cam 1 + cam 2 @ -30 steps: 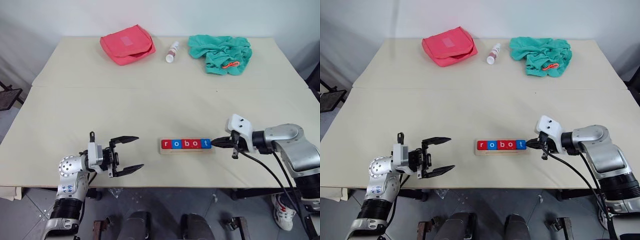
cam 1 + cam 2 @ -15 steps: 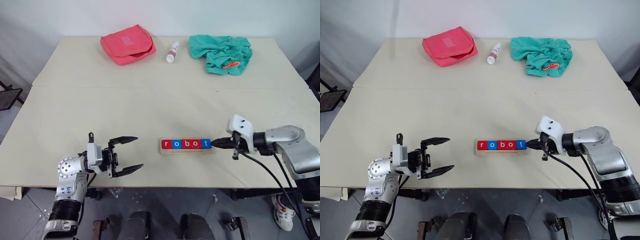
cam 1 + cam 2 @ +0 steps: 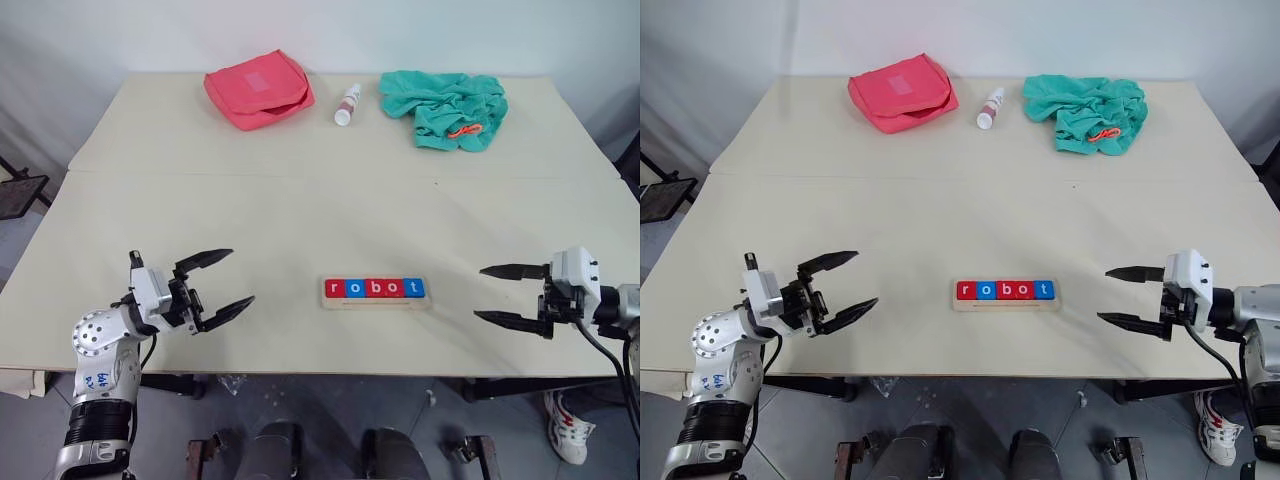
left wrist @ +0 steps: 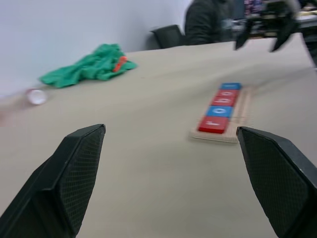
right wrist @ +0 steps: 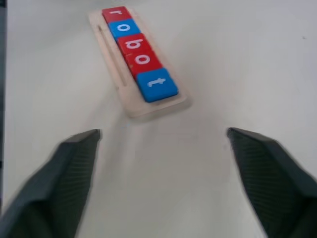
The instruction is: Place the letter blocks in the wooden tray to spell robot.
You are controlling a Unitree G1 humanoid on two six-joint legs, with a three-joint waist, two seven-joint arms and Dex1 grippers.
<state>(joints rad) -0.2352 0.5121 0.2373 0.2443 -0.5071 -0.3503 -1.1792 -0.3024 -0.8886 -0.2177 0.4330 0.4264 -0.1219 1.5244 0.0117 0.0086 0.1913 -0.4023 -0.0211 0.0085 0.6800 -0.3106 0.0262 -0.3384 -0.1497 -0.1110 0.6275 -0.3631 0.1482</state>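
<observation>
Letter blocks [image 3: 374, 288] sit side by side in the wooden tray [image 3: 376, 301], reading r, o, b, o, t: red, blue, red, red, blue. Tray lies flat on the table [image 3: 300, 210], between the two pincers and well apart from each. Left gripper [image 3: 216, 283]: fingers spread, nothing held, pointing toward the tray. Right gripper [image 3: 498, 295]: fingers spread, nothing held, just beyond the t end.

Small bottle [image 4: 35, 96] blurred; seated person [image 4: 210, 20] cut off by edge.
</observation>
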